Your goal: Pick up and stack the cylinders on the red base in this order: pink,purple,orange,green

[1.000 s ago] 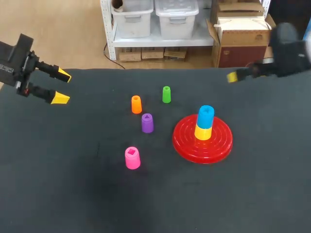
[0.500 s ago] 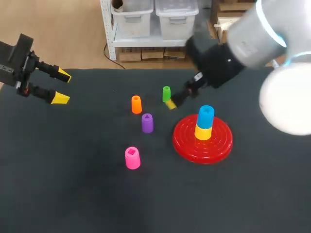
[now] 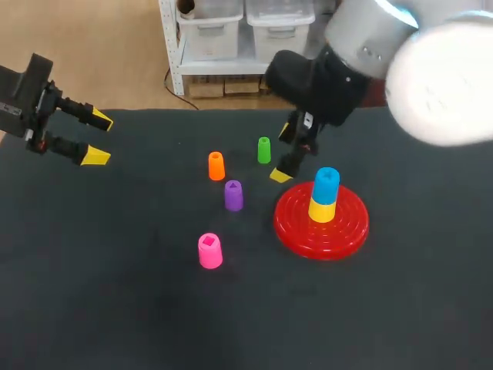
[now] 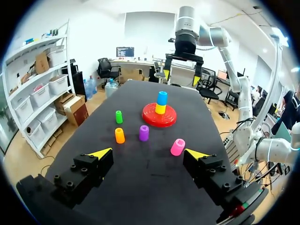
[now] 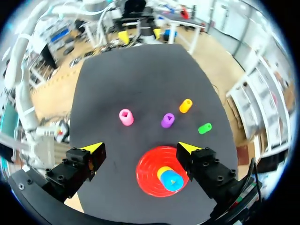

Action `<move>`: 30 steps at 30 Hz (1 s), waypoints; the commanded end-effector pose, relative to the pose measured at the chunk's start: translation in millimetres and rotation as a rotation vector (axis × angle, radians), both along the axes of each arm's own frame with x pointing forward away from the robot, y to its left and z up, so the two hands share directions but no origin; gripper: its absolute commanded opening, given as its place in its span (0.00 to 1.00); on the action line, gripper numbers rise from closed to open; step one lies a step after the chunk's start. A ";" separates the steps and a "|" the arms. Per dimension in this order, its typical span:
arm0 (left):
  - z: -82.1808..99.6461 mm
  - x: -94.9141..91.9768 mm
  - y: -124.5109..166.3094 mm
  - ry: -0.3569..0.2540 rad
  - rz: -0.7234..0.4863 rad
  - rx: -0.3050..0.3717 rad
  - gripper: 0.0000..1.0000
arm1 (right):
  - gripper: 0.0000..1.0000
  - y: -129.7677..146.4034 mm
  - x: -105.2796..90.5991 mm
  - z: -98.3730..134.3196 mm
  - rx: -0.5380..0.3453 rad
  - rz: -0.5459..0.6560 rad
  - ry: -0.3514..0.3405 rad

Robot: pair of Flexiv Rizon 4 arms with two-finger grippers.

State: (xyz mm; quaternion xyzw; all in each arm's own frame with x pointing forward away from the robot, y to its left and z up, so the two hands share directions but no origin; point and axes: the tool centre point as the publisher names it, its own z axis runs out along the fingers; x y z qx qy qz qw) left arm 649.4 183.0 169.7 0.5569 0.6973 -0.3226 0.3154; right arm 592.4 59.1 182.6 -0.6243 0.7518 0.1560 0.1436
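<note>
Pink cylinder [image 3: 209, 250] is standing upright well left of the red base [image 3: 296, 231], untouched. I'm seeing my right gripper [image 3: 283, 154] hovering spread just beside that base, seemingly raised; my left gripper [image 3: 98, 137] is hanging spread, far from it.

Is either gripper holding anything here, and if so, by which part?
Nothing is held. The left gripper and the right gripper are both open and empty.

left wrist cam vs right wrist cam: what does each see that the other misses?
Left wrist only: the right arm rising above the right tool, and the blue cylinder on the yellow cylinder side-on. Right wrist only: that stack's top. Both: red base, pink cylinder, purple cylinder, orange cylinder, green cylinder loose on the table; left tool and right tool open.
</note>
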 end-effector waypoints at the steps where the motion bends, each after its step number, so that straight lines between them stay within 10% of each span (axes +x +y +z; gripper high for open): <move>1: -0.9 -0.4 0.3 -0.003 0.001 -0.001 1.00 | 1.00 22.2 6.7 -9.6 -0.234 0.358 0.162; 12: -0.9 -0.4 0.3 -0.003 0.001 -0.001 1.00 | 1.00 77.3 -33.1 -54.3 -0.363 0.620 0.150; 30: -0.9 -0.4 0.3 -0.003 0.001 -0.001 1.00 | 1.00 101.7 -61.1 -88.8 -0.456 0.614 0.100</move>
